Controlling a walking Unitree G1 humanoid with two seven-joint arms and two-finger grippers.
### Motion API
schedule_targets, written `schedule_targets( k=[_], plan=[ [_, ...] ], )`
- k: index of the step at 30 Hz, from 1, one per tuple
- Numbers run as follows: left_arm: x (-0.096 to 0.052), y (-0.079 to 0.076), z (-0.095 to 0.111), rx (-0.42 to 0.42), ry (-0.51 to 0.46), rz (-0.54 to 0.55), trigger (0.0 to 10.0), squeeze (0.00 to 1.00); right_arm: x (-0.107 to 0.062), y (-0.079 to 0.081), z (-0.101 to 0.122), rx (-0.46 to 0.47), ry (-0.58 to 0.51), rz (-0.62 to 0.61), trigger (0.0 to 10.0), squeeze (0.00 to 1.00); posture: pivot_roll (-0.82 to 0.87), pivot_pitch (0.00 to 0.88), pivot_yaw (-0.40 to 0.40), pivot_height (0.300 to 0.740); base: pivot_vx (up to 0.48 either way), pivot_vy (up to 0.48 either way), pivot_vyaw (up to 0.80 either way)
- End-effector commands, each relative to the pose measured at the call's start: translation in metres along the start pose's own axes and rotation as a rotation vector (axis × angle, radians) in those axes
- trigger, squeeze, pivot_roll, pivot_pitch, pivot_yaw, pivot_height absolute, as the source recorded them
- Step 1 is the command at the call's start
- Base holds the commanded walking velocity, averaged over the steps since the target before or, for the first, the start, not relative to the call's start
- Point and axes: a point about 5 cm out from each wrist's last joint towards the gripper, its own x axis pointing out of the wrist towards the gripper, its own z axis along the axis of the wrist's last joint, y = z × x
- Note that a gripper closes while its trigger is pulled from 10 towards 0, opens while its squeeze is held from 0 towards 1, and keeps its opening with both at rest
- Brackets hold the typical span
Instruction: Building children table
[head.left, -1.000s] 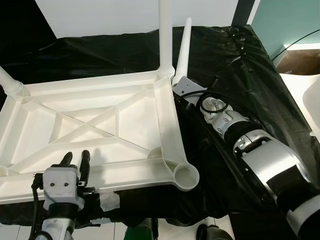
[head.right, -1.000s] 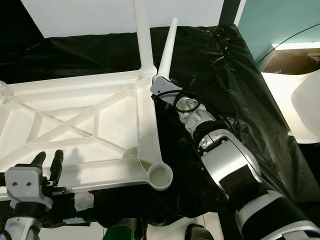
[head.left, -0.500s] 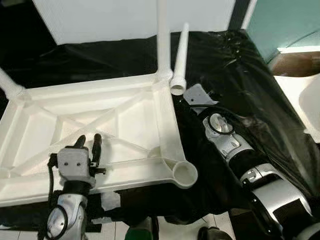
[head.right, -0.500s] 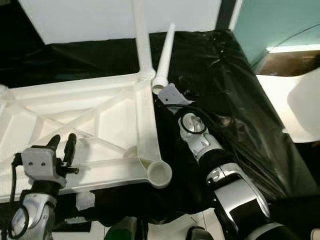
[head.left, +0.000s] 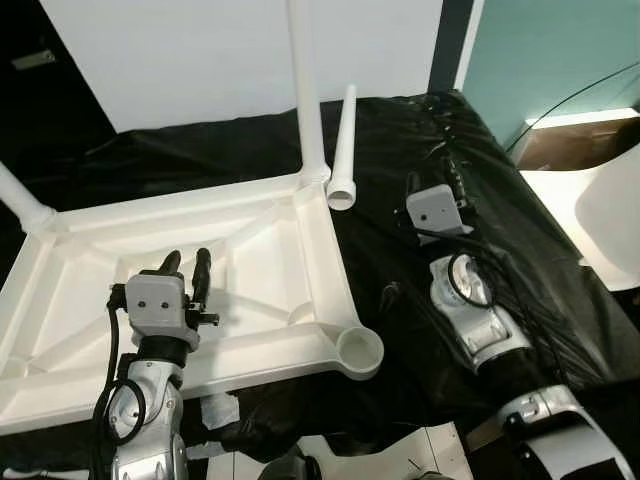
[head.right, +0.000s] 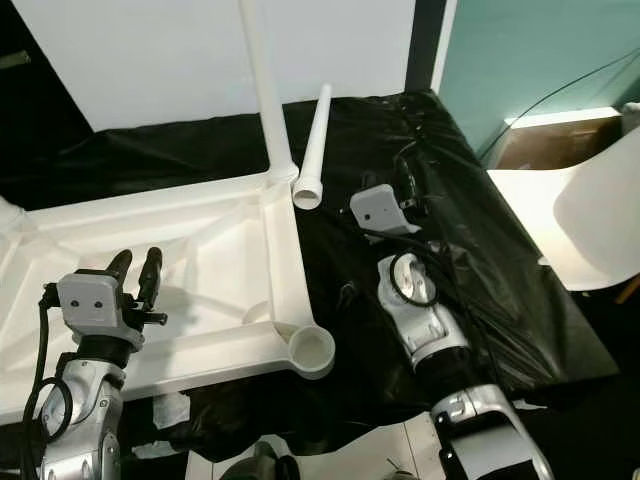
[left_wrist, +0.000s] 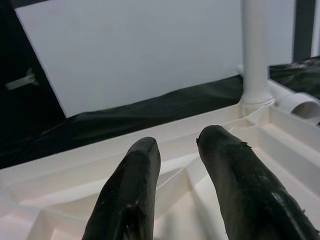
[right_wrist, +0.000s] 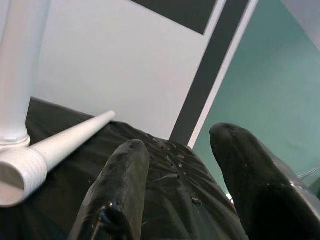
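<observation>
**Two legs seated, one loose, a corner socket still open**

The upside-down white moulded-plastic tabletop (head.left: 250, 250) fills the lower left of the head views, lying on a crinkled, glossy black plastic sheet (head.left: 480, 170). Its underside is a shallow tray braced by raised diagonal ribs, with a matte, slightly grainy finish. A smooth, round white leg stands upright (head.left: 305, 90) in the far corner at upper centre, and the base of another seated leg (head.left: 20, 195) shows at the left edge. The round socket at the near right corner (head.left: 360, 352) is an empty cup, so at least one leg remains to be fitted; the near left corner falls outside what I can judge.

The loose tapered white plastic leg (head.left: 345, 145) lies on the sheet just right of the upright leg, its wide hollow end toward the camera. In the right wrist view that end shows ridged screw threads (right_wrist: 20, 172).

The left gripper (head.left: 185, 268) hovers over the ribbed underside at lower left, fingers slightly parted and holding nothing. The right gripper (right_wrist: 187, 190) sits right of centre over the sheet, near the loose leg but clear of it, fingers spread wide and empty.

By my reading, about half is done: the loose leg must be picked up and screwed into an open socket.
</observation>
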Motion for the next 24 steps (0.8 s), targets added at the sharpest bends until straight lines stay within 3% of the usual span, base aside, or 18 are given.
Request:
schedule_targets(
  k=[1, 8, 15, 22, 24],
  plan=[
    [-0.001, 0.011, -0.004, 0.001, 0.007, 0.175, 10.0, 0.0, -0.004, 0.002, 0.003, 0.06, 0.005, 0.007, 10.0, 0.0, 0.07, 0.022, 0.094, 0.74, 0.0, 0.0, 0.0],
    [0.002, 0.009, -0.009, -0.014, 0.01, 0.152, 10.0, 0.0, -0.019, 0.002, 0.005, 0.15, 0.002, 0.022, 10.0, 0.0, 0.05, 0.0, 0.094, 0.74, 0.0, 0.0, 0.0],
    [0.0, 0.007, -0.011, -0.05, 0.008, 0.11, 10.0, 0.0, -0.031, -0.002, 0.006, 0.158, -0.002, 0.044, 10.0, 0.0, 0.03, 0.0, 0.087, 0.74, 0.0, 0.0, 0.0],
    [-0.005, 0.008, -0.014, -0.081, 0.028, 0.147, 10.0, 0.0, -0.041, -0.002, -0.005, 0.375, 0.123, 0.048, 10.0, 0.0, 0.04, 0.0, 0.081, 0.74, 0.0, 0.0, 0.0],
    [-0.006, 0.007, -0.015, -0.083, 0.033, 0.153, 10.0, 0.0, -0.041, -0.001, -0.005, 0.399, 0.13, 0.056, 10.0, 0.0, 0.04, 0.0, 0.081, 0.74, 0.0, 0.0, 0.0]
  ],
)
